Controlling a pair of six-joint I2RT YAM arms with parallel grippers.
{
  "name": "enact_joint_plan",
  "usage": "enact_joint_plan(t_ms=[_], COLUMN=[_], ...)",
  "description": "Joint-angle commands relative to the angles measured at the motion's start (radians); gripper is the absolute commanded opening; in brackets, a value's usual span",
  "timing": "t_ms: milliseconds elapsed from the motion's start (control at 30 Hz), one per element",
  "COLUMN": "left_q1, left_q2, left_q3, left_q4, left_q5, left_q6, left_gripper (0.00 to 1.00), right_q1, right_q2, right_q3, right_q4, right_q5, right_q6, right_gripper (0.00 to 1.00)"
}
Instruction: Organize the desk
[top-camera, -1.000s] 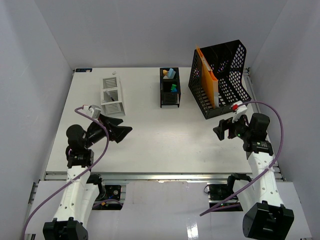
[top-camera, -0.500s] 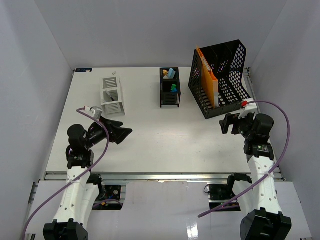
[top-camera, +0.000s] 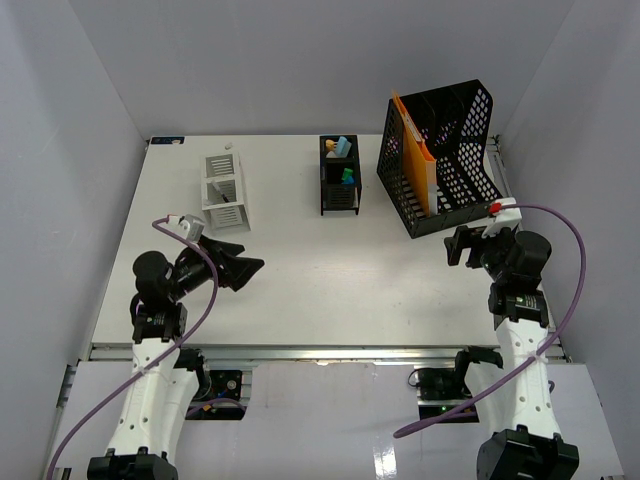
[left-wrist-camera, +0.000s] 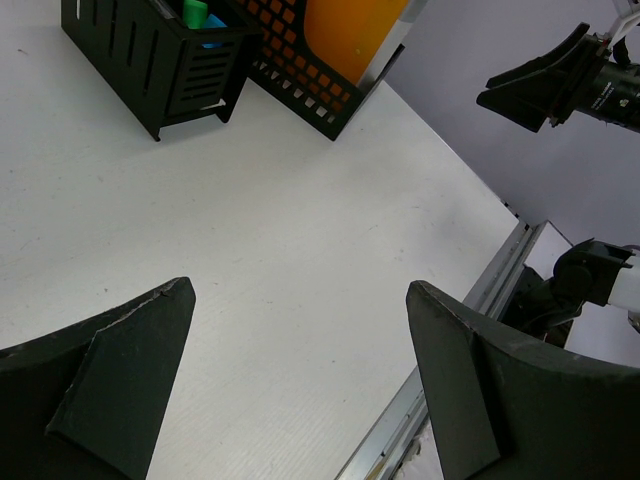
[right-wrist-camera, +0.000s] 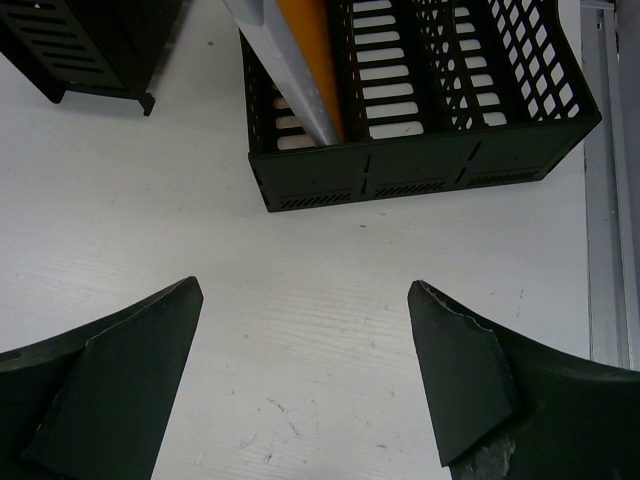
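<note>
Top external: flat white desk (top-camera: 320, 290), metal rail (top-camera: 320, 350) along near edge (left jaws, right jaws wide).

Top external: fixed high behind my bases, looking down on the whole tabletop (top-camera: 330, 280). Left wrist: low and oblique, facing across toward the far right, my jaws framing the bottom corners. Right wrist: close, facing steeply down just before the black mesh file rack (right-wrist-camera: 420, 170). All three views share that rack and its orange folder (right-wrist-camera: 312, 60).
</note>
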Motion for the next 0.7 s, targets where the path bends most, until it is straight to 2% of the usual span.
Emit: enact_joint_plan(t_ms=[0,667], left_q1=[0.0,0.001], left_q2=[-0.015,-0.028], left_q3=[0.03,0.031], left_q4=[-0.007,-0.015], left_q5=[-0.006,-0.017], left_q6=[0.017,0.022], left_gripper=[0.98,0.98], right_q1=[-0.006,-0.014], right_q2=[-0.012,-0.01], right_q3=[-0.012,-0.014], right_q4=[0.053,0.057], right_q5=[0.018,0.042], right_q6=[0.018,0.037], right_gripper=[0.9,0.9])
